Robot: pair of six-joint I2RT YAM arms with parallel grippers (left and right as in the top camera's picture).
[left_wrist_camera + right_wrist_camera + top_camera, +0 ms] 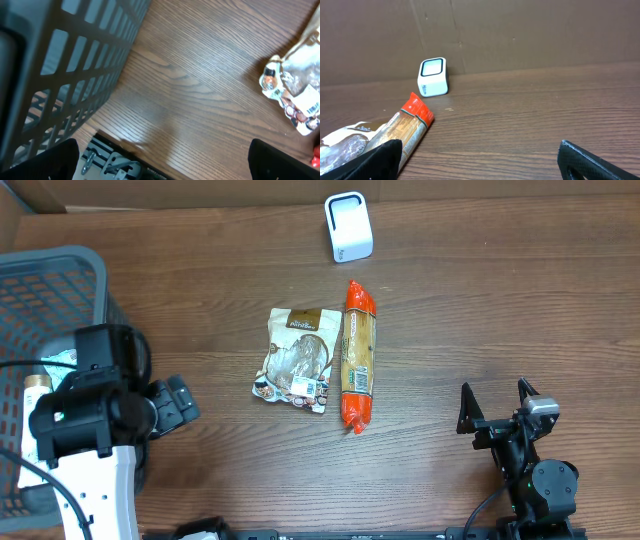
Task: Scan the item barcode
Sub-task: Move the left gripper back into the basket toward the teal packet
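Left pincer (pixel 183 402) beside basket (pixel 60 255) holding items (pixel 36 384)

The overhead camera looks straight down on the whole table (pixel 480 300). The left wrist camera hangs close beside the basket (pixel 85 65), tilted down at the wood, catching the foil pouch (pixel 295 95) at its right edge. The right wrist camera sits low, facing level across to the white scanner (pixel 433 77). Pouch and scanner both show overhead too.

We see a matt wood-grain tabletop (pixel 500 310), a crinkled glossy foil pouch (pixel 296 360), a shiny plastic packet (pixel 358 355) beside it, a smooth white plastic scanner (pixel 349 227) and a grey plastic basket (pixel 60 265).
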